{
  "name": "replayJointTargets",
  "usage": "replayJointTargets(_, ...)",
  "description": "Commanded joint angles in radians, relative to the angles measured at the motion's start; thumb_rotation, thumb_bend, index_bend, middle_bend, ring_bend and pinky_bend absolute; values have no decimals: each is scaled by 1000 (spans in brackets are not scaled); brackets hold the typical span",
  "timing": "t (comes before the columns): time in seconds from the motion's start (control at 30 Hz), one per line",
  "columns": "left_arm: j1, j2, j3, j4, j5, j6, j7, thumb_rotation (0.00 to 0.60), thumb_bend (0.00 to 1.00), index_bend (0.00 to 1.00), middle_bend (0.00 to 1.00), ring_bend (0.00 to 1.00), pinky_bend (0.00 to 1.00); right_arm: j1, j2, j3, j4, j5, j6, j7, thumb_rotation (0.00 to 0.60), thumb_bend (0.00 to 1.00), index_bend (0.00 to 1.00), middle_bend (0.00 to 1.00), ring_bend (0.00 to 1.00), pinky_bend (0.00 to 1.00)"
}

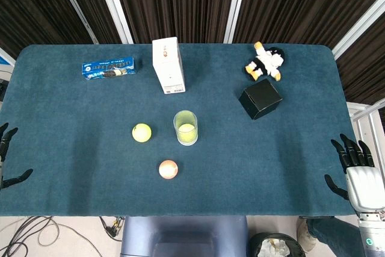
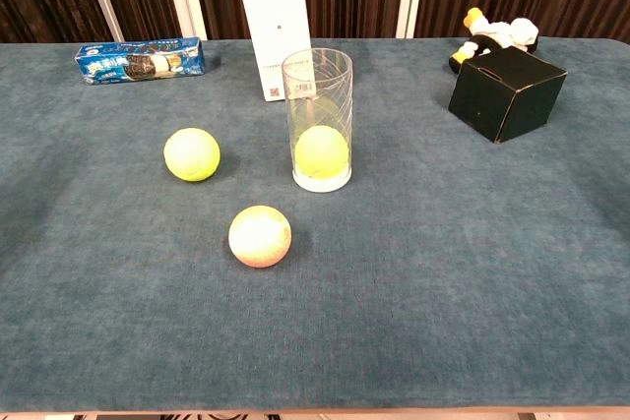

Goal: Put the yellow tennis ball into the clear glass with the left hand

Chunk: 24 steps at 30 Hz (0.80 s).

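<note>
A clear glass (image 1: 186, 127) (image 2: 317, 117) stands upright mid-table with a yellow tennis ball (image 2: 321, 151) resting at its bottom. A second yellow tennis ball (image 1: 141, 132) (image 2: 191, 154) lies on the cloth to its left. My left hand (image 1: 6, 159) shows only at the far left edge of the head view, off the table, fingers spread and holding nothing. My right hand (image 1: 355, 167) hangs at the table's right edge, fingers apart, empty. Neither hand appears in the chest view.
A pale orange ball (image 1: 168, 169) (image 2: 260, 236) lies in front of the glass. A white carton (image 1: 168, 65) stands behind it, a blue biscuit pack (image 1: 108, 68) at back left, a black box (image 1: 260, 98) and plush toy (image 1: 264, 62) at back right. Blue cloth table (image 1: 271, 167).
</note>
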Motion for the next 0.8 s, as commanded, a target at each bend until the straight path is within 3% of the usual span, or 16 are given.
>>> replayJointTargets(0.03,-63,42,-17,-17,8,-82,-1,600,91,106,5,0,0,0,0,0,-2,-3,3,-1,600,352,132,35,106,56)
replayJointTargets(0.3,-269,96,-74,-91,-46,-382,50,600,70,106,5,0,0,0,-1,1,-3,3,-1,-9,600,352,132,35,107,54)
replayJointTargets(0.5,-437,39,-107,-66,-168,-614,138,600,70,106,5,0,0,2,-3,3,-4,7,-5,-16,600,352,132,35,107,54)
replayJointTargets(0.67,-528,-71,-100,3,-222,-684,257,600,71,106,6,0,0,1,-4,5,-4,12,-5,-23,600,353,132,35,107,65)
replayJointTargets(0.8,-569,-150,-96,46,-253,-680,329,600,70,112,21,2,35,-2,-2,7,-5,16,0,-22,600,351,133,35,107,63)
